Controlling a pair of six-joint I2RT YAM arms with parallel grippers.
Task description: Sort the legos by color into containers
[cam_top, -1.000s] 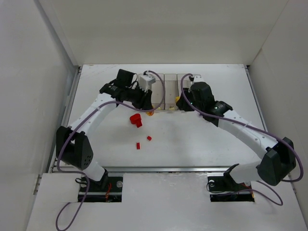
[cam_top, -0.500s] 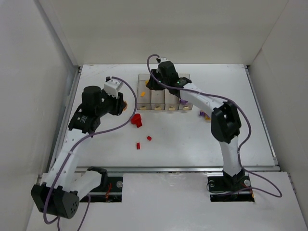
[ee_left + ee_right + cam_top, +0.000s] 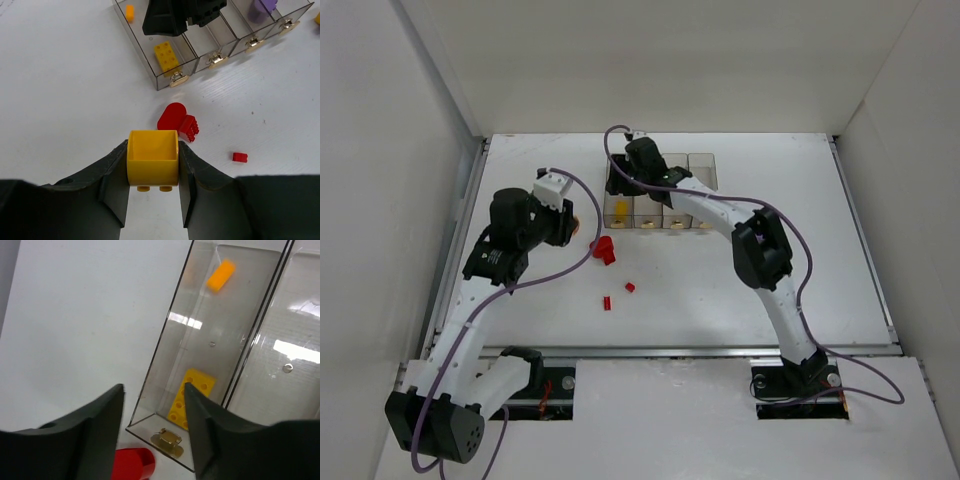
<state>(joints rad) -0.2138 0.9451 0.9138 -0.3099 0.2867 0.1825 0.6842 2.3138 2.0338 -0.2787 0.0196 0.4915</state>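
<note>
Left gripper (image 3: 152, 172): clamped on a yellow block (image 3: 152, 152), raised left of the containers (image 3: 676, 162), likely bound for the yellow one.
Red legos (image 3: 603, 249): loose on the table (image 3: 720, 290), unsorted.
Leftmost bin (image 3: 200, 325): holds a yellow brick (image 3: 192, 395) and an orange bit (image 3: 220, 275).
Right gripper (image 3: 152, 390): jaws apart, empty, above that bin.

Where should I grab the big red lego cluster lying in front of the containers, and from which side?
Probably across the smooth rounded body of the red lego cluster, not its ridged end, which looks uneven. Come straight down from above: it lies flat on the table before the containers, so a side approach looks cramped. Use the right pincer; the left pincer holds a yellow lego.
</note>
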